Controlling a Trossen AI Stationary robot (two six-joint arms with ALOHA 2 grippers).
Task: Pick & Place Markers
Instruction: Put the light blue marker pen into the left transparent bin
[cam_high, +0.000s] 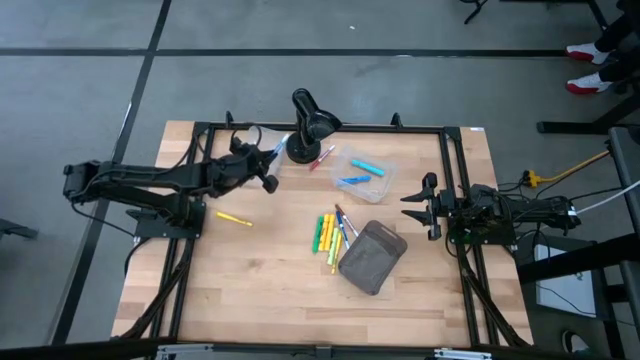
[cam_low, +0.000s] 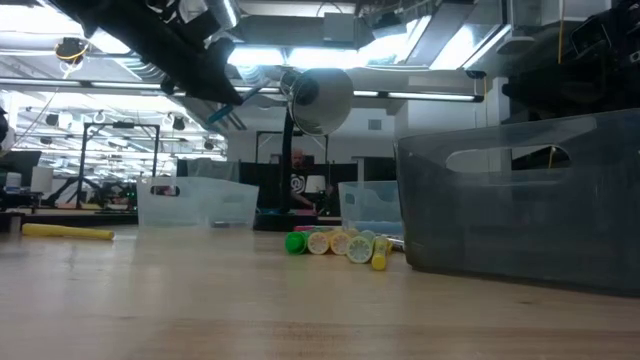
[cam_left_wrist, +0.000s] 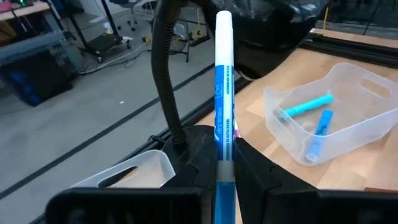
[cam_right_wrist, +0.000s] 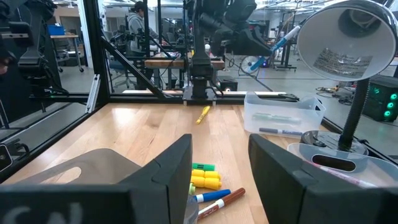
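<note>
My left gripper (cam_high: 268, 154) is raised over the table's far left part, beside the black desk lamp (cam_high: 310, 122), and is shut on a blue-and-white marker (cam_left_wrist: 224, 93). More markers lie in a bunch (cam_high: 330, 234) at mid-table. One yellow marker (cam_high: 233, 218) lies alone on the wood at the left, and a red one (cam_high: 322, 157) lies by the lamp base. Two blue markers (cam_high: 360, 172) rest in a clear bin (cam_high: 384, 183). My right gripper (cam_high: 414, 205) waits open at the table's right side, with nothing between its fingers. My left gripper pinches the marker's barrel (cam_left_wrist: 225, 163) between its two fingers, toward the marker's blue end. The marker lies along the fingers, and its white end (cam_left_wrist: 224, 22) sticks out well past the tips. The fingers come from the table's left, slanting slightly down. The marker is lifted clear of the table.
A grey bin (cam_high: 372, 257) lies right of the marker bunch. A second clear bin (cam_left_wrist: 134, 171) sits below my left gripper near the lamp's base (cam_high: 299, 150). A black frame (cam_high: 452, 180) runs around the table. Bare wood shows along the near edge.
</note>
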